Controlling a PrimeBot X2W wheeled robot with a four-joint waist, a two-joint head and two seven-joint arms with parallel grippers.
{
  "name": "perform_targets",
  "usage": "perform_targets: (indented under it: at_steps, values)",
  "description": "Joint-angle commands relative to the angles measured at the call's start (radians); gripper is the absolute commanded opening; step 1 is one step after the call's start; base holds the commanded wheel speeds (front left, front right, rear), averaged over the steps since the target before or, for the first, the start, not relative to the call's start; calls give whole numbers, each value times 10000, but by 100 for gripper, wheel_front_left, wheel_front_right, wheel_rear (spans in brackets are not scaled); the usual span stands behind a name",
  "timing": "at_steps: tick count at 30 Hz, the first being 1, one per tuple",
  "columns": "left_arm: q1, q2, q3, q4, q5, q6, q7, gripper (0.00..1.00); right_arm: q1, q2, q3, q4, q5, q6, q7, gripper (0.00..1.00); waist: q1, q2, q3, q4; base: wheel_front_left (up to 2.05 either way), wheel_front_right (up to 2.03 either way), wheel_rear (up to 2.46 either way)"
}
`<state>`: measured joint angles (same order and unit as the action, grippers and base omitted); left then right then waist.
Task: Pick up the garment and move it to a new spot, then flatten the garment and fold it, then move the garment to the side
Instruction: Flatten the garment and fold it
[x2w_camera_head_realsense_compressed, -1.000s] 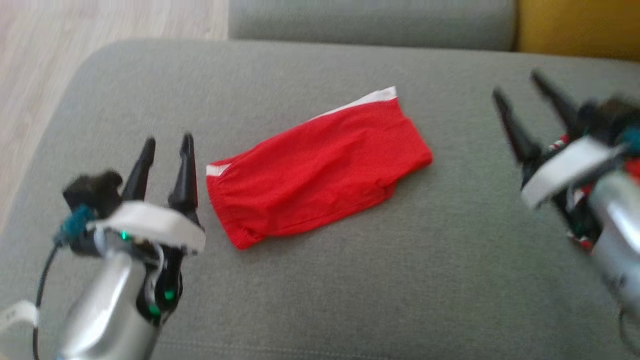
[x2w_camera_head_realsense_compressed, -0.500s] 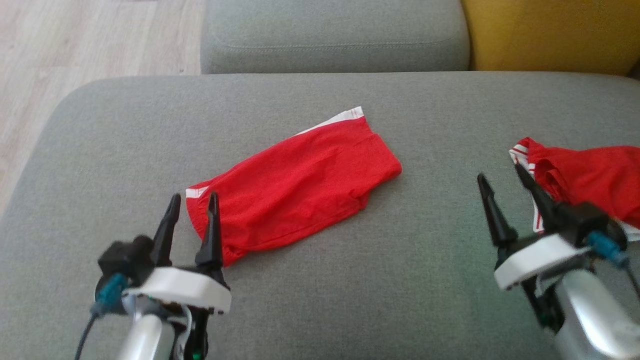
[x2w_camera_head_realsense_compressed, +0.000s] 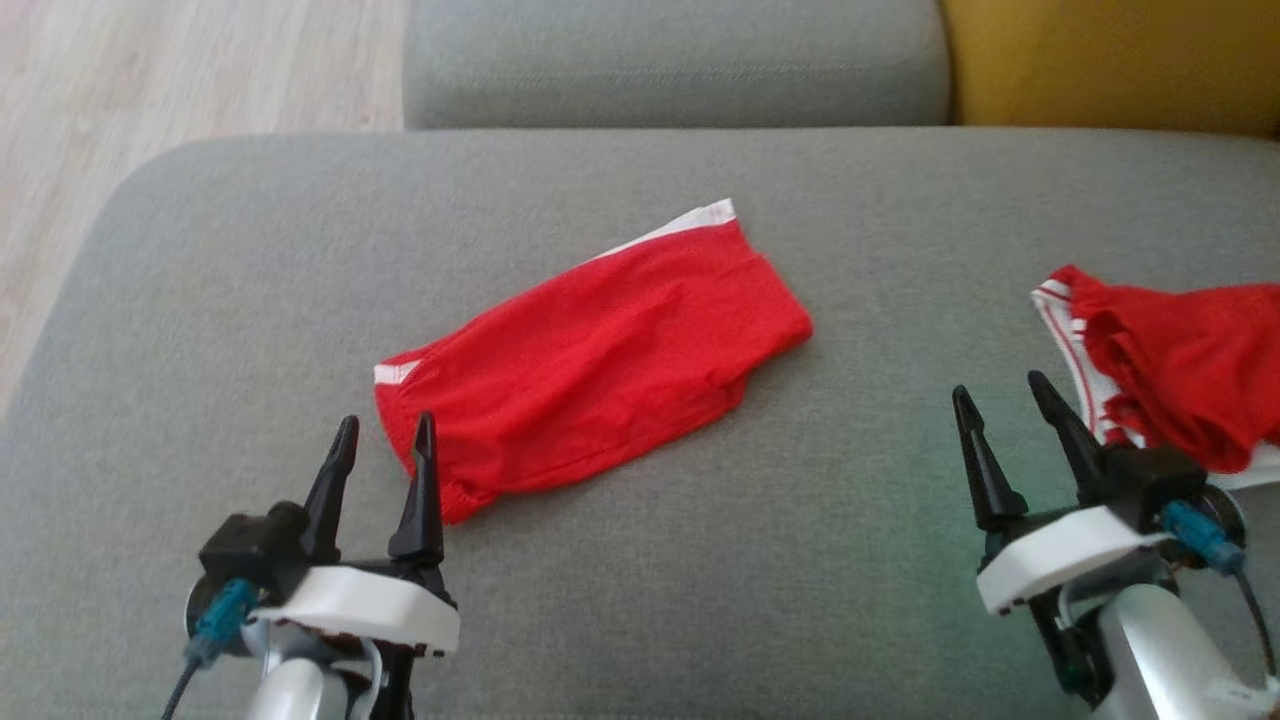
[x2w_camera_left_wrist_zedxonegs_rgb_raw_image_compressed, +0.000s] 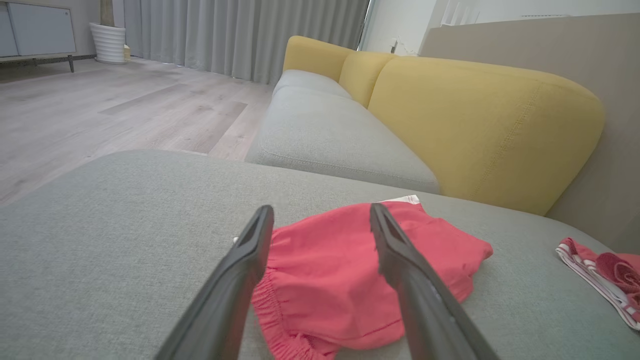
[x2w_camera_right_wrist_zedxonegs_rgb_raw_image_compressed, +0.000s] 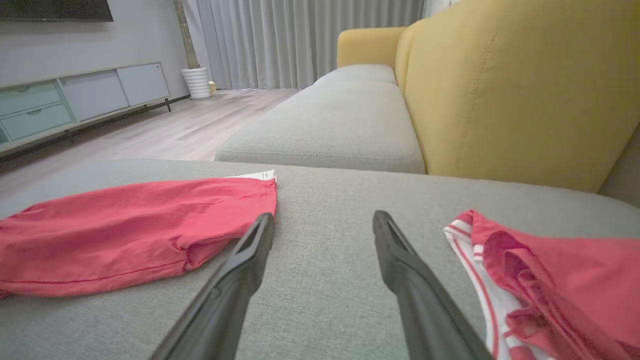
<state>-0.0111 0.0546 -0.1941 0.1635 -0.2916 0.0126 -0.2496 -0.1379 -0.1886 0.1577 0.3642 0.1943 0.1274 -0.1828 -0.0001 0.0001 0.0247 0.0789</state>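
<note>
Panned rightward since a second ago, catching crumpled red garment with white-striped trim (x2w_camera_head_realsense_compressed: 1170, 360) just ahead-right of wide-open, empty right claw (x2w_camera_head_realsense_compressed: 1000, 388); nearer that arm. Just beyond equally open left claw (x2w_camera_head_realsense_compressed: 387, 420): folded red fabric shorts (x2w_camera_head_realsense_compressed: 600, 370), slanting away rightward on grey sofa cushion (x2w_camera_head_realsense_compressed: 250, 260).

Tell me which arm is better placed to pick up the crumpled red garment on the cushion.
The right arm: its open jaws sit just beside the crumpled garment, while the left arm has its jaws at the folded garment, farther away.

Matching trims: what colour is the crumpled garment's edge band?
Crumpled red garment's band: white with red stripes; best in right wrist view.
</note>
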Motion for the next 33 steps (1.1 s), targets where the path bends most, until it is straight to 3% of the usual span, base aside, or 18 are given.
perform_targets:
  at_steps: [1, 7, 13, 24, 33]
  values:
    - [-635, -26, 367, -285, 102, -74, -122, 100, -377, 160, 194, -384, 349, 33, 161, 100, 1, -1, 251, 242, 0, 0, 0]
    - [-937, -39, 83, -285, -151, 7, -122, 100, -901, 514, 380, -262, 2288, 33, 1415, 100, 1, -1, 810, 843, 0, 0, 0]
    - [-1170, -41, -535, -184, 321, 146, -122, 100, -1570, 611, 213, 349, 4224, 33, 3049, 100, 1, -1, 1289, 1480, 0, 0, 0]
    - [-1523, -42, -1392, 63, -38, 549, -122, 100, -2683, 764, -623, 1611, 5475, 33, 4563, 100, 1, -1, 1731, 2330, 0, 0, 0]
    - [-1686, -43, -1829, -74, -151, 735, -122, 100, -3471, 727, -1385, 3046, 5219, 33, 4909, 100, 1, -1, 1975, 2913, 0, 0, 0]
